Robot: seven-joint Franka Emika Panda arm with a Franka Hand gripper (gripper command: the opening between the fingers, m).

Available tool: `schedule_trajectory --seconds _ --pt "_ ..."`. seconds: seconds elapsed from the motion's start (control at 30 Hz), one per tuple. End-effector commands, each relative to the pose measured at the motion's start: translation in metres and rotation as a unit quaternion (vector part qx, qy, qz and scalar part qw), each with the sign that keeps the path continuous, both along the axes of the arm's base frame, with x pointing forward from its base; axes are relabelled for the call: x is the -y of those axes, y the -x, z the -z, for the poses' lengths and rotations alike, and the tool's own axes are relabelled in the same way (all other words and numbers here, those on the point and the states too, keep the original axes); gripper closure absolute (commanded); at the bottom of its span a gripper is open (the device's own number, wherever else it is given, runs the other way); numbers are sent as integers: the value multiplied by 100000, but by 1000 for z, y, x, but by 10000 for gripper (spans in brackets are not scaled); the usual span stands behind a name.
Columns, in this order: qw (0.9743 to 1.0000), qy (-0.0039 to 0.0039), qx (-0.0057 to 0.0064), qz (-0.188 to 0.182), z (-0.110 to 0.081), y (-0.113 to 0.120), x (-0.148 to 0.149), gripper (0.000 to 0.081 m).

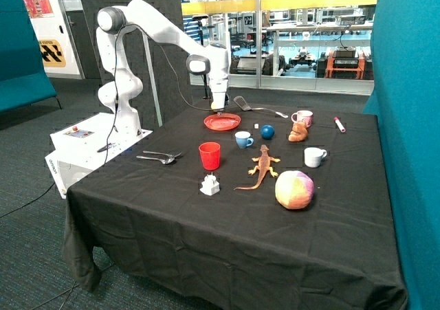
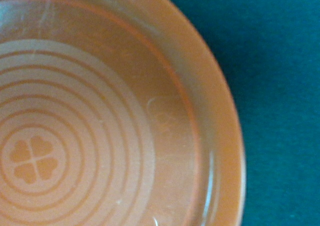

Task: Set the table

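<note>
The table (image 1: 206, 241) is large and covered in wrinkled black cloth. Near its far edge lies a red plate (image 1: 222, 122). My gripper (image 1: 218, 107) hangs just above the plate's far rim, pointing down. The wrist view is filled by the plate (image 2: 125, 110), which has concentric rings and a clover mark, with the black cloth (image 2: 275, 60) beside it. A red cup (image 1: 210, 155) stands upright toward the middle. A spoon and a fork (image 1: 159, 157) lie on the side nearest the robot base. A blue-and-white cup (image 1: 243, 139) sits close to the plate.
A black spatula (image 1: 243, 104), blue ball (image 1: 267, 132), pink mug (image 1: 302, 118), brown toy (image 1: 298, 132), white mug (image 1: 314, 157), orange toy lizard (image 1: 262, 165), pink-yellow ball (image 1: 294, 189), small white object (image 1: 210, 185) and marker (image 1: 339, 124) are scattered about. The white robot pedestal (image 1: 89, 145) stands beside the table.
</note>
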State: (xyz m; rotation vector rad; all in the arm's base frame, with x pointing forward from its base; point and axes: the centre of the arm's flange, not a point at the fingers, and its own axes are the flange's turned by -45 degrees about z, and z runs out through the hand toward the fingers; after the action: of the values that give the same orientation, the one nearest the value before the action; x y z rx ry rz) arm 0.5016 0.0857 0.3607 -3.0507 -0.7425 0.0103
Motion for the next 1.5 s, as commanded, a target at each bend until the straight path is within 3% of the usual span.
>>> schedule_trajectory --seconds 0.0,0.57,1.03,1.47 --pt "99997 8 340 -692 12 9 -13 284" --pt "99996 14 340 885 39 -16 -29 265" --pt "99993 7 340 -1130 54 -19 -40 290" --pt "99993 7 340 -1112 57 -28 -15 298"
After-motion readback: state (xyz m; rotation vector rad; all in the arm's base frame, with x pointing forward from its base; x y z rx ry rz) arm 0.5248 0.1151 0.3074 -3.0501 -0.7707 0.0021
